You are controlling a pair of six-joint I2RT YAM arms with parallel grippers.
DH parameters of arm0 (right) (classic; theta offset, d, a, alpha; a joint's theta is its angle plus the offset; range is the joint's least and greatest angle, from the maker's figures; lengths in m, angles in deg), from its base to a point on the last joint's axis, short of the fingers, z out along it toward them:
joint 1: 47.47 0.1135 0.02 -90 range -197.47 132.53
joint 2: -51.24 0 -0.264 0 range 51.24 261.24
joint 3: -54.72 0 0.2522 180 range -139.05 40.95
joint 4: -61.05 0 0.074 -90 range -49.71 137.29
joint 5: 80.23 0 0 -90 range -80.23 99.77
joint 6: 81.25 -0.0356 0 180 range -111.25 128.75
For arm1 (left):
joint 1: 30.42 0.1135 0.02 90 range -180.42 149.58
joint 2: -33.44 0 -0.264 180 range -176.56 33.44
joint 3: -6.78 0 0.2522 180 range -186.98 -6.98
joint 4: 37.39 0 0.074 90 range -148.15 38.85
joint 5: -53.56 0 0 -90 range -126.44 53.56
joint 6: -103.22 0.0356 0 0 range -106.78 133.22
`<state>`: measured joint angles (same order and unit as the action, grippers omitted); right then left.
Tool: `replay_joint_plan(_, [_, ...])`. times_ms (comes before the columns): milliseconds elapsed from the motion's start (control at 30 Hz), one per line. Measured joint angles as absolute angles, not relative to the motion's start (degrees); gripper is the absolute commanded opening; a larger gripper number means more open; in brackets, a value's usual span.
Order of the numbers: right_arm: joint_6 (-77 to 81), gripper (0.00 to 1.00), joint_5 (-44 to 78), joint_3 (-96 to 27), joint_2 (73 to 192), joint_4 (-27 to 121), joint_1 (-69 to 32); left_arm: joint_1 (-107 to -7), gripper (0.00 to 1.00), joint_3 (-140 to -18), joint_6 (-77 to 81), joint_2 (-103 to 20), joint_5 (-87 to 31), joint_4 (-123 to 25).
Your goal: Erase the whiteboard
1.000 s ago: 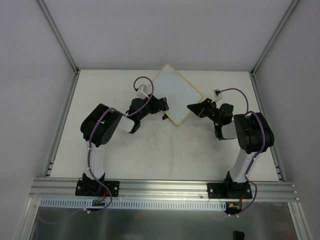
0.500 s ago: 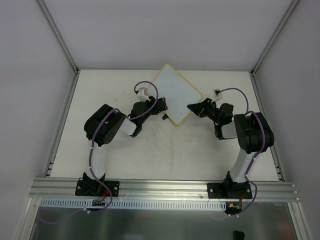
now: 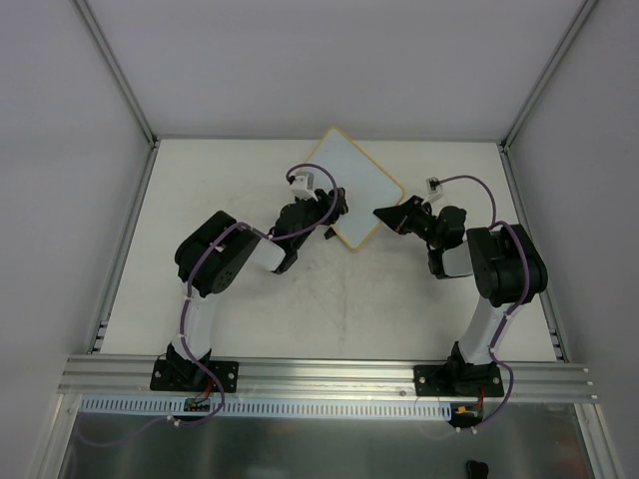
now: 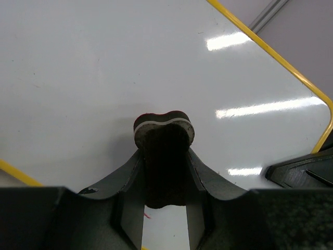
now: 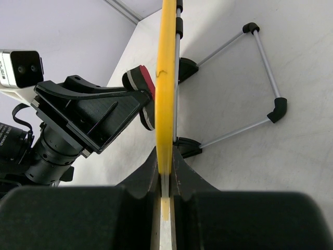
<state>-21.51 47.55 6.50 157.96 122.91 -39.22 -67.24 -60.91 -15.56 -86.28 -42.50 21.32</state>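
Left fingers grasping eraser against whiteboard; right fingers clamping its yellow edge, steadying. Should be pressing pad flat, sweeping evenly without tipping board.

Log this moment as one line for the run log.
left tool: shut on eraser, against whiteboard face | right tool: shut on whiteboard edge
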Motion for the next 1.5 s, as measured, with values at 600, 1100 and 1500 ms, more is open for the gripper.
replay_joint_plan(600, [-21.14,0.00,47.59,6.50,157.98,122.91,-39.24,-68.70,0.00,-54.57,-15.64,-86.28,-46.41,23.92])
replay_joint_plan(1100, [-21.27,0.00,47.70,6.50,157.98,122.89,-39.22,-68.55,0.00,-65.61,-13.35,-86.43,-45.96,22.30])
replay_joint_plan(1500, [-21.27,0.00,47.79,6.45,157.98,122.89,-39.22,-68.66,0.00,-60.28,-14.84,-86.43,-45.71,22.32])
